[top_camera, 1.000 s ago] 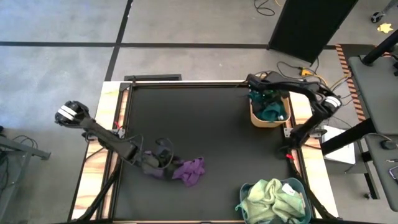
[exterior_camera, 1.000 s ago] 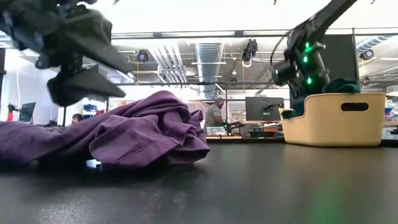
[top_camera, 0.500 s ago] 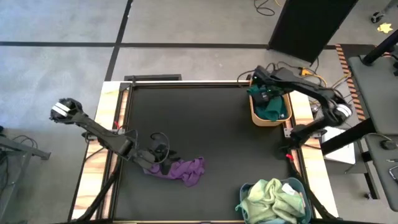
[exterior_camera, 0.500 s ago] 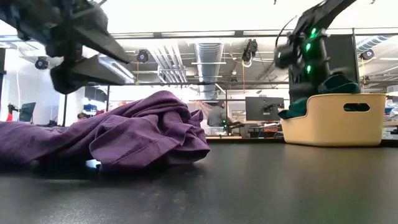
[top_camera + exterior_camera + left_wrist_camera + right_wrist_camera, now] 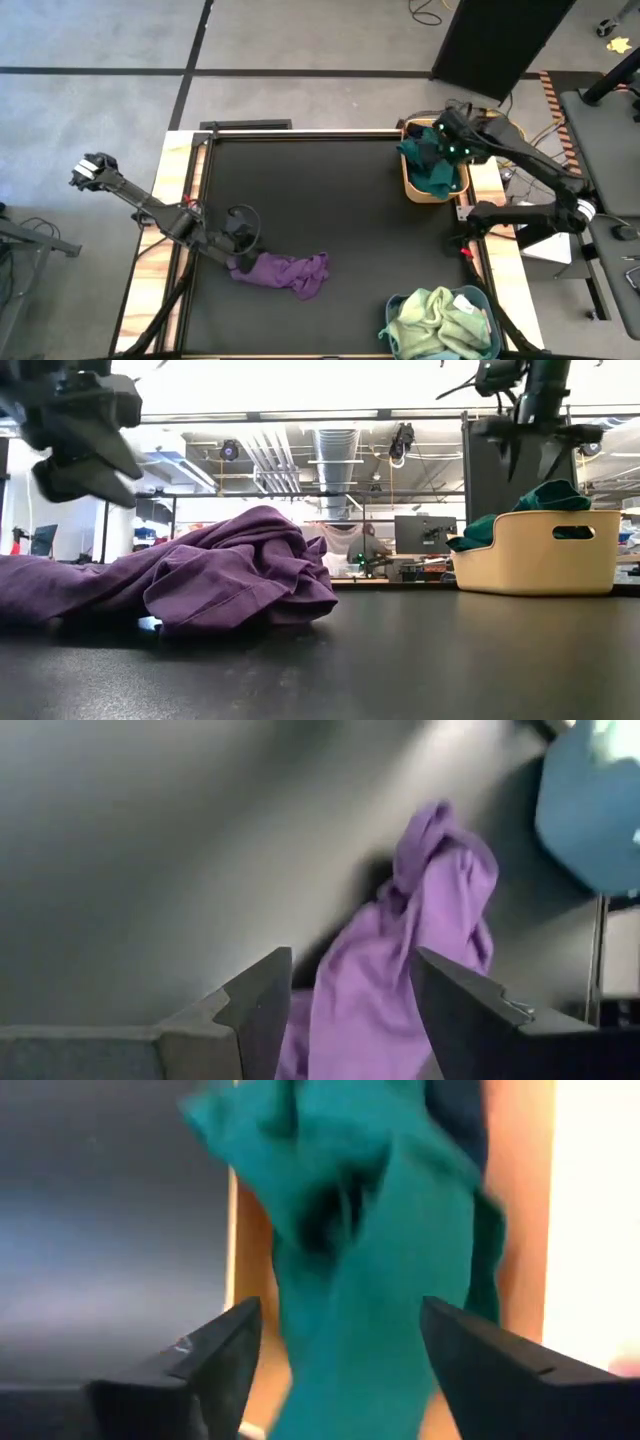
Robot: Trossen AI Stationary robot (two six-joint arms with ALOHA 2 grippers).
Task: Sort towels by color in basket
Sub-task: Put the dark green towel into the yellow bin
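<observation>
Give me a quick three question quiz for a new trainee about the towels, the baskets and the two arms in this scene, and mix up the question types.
1. True or false: the purple towel lies on the table, outside any basket.
2. Multiple choice: the right tool is (A) shut on the purple towel, (B) open above the teal towel in the tan basket, (C) inside the blue-green basket.
3. Fill in: the left tool is ____, with the purple towel showing between its fingers in the left wrist view.

Key: 1 true; 2 B; 3 open.
</observation>
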